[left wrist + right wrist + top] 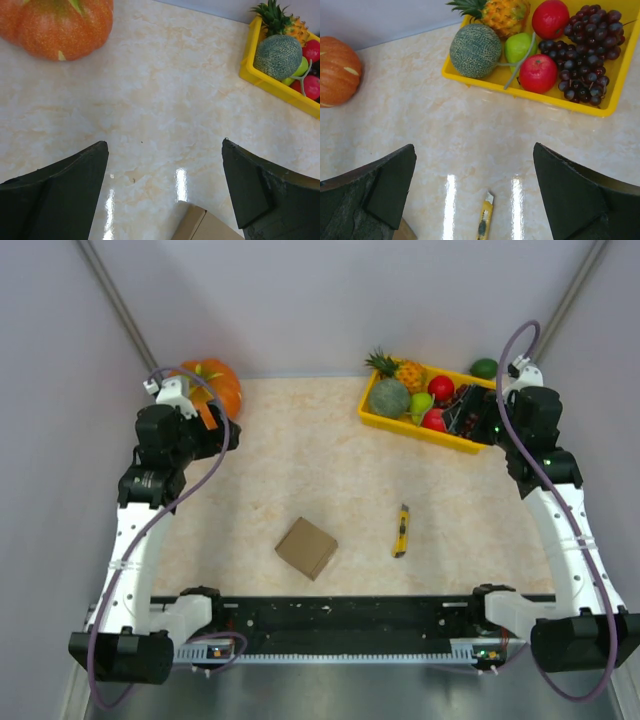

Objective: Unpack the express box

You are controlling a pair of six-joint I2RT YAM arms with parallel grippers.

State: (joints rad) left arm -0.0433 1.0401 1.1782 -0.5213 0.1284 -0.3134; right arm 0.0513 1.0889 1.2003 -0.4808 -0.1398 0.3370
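Fruit-filled yellow tray [490,85] upper right, pumpkin [337,72] far left, yellow knife [485,221] low centre, right hand [475,149] spread wide

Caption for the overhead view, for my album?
Both arms poised, a closed cardboard box and a yellow utility knife lying on the table between them.

A table [300,460] with a pale beige, marbled top fills the space. Behind the table rises a plain grey back wall [330,300]. Matching side walls [50,360] close in the table's left and right, and dark strips [113,295] run along the corners. The table's glossy top reflects white light streaks [181,179]. Past the table's near edge lies a dull grey metal surface [330,692].
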